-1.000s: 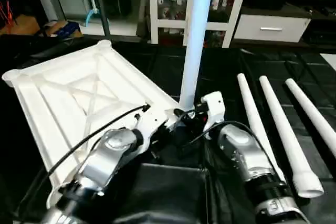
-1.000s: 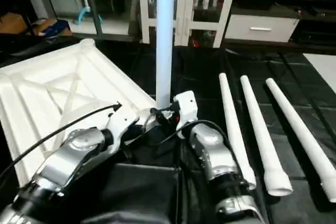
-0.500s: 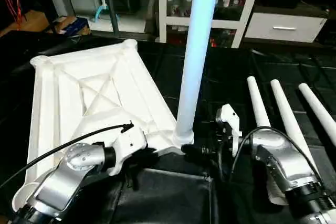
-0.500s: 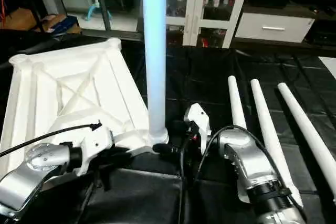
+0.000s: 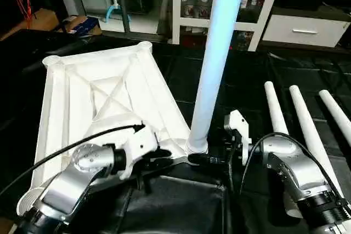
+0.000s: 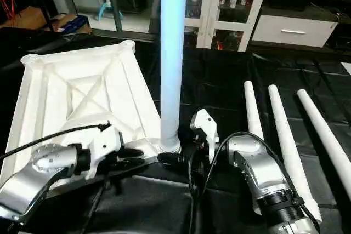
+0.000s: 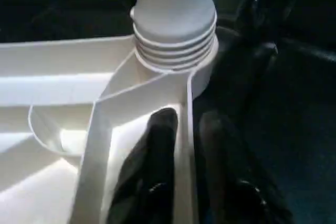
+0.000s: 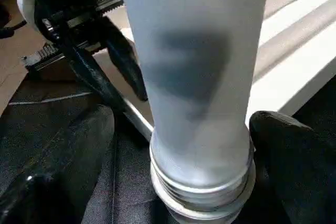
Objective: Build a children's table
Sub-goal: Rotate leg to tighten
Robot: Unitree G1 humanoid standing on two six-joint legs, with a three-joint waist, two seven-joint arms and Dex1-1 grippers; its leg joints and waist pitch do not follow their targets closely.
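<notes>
Children's table parts sit on the black worktop: the ribbed top [image 5: 104, 102] lies underside up toward the worktop's left side, one leg [image 5: 211, 75] stands upright in its near right corner socket, and three spare legs [image 6: 285, 135] lie toward the right edge. The right gripper [image 8: 184, 124] is spread wide around the leg's base, gripping nothing; the left gripper [image 7: 184, 145] straddles the top's rim, slightly parted. Leg-fitting looks under way; threads still showing above the socket suggest further turning. The leg's upper end is cut off.
</notes>
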